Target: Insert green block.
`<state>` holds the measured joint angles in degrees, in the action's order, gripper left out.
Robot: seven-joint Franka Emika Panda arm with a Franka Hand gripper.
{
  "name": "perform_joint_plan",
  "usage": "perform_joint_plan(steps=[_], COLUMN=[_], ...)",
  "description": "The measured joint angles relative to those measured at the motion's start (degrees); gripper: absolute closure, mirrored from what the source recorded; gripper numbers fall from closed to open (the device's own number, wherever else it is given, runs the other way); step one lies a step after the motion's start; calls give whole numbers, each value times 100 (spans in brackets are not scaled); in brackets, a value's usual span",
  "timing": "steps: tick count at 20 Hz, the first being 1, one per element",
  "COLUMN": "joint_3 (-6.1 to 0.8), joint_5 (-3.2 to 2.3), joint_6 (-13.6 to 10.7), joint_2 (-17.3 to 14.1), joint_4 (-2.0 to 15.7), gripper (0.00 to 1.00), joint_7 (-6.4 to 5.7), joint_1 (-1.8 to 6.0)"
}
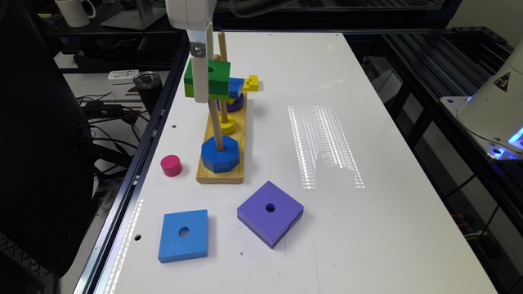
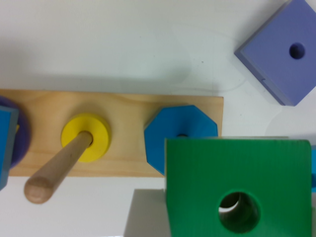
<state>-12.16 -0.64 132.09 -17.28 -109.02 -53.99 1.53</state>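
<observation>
The green block [image 1: 214, 77], dark green on top and lime below, hangs in the air with my gripper [image 1: 203, 92] shut on it. It is over the front peg [image 1: 215, 122] of the wooden base [image 1: 220, 176], above the blue octagon [image 1: 220, 154]. The peg's top is hidden behind the block and finger. In the wrist view the green block [image 2: 237, 168] sits partly over the blue octagon [image 2: 180, 131]. A pale wooden tip shows inside its round hole. One grey finger [image 2: 145, 217] lies against the block's side.
The middle peg carries a yellow ring [image 1: 227, 123]. The far peg holds a purple ring [image 1: 236, 105] and a blue block [image 1: 236, 87]. On the table lie a pink cylinder [image 1: 171, 165], a flat blue square [image 1: 184, 234] and a purple square [image 1: 269, 212].
</observation>
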Motion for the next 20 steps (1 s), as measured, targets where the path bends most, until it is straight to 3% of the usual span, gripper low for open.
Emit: perform_joint_plan(steps=[20], joint_3=[0], joint_5=[-11], joint_6=[129], joint_2=[-193], joint_4=[4], gripper=[100], joint_7=[5], joint_1=[2])
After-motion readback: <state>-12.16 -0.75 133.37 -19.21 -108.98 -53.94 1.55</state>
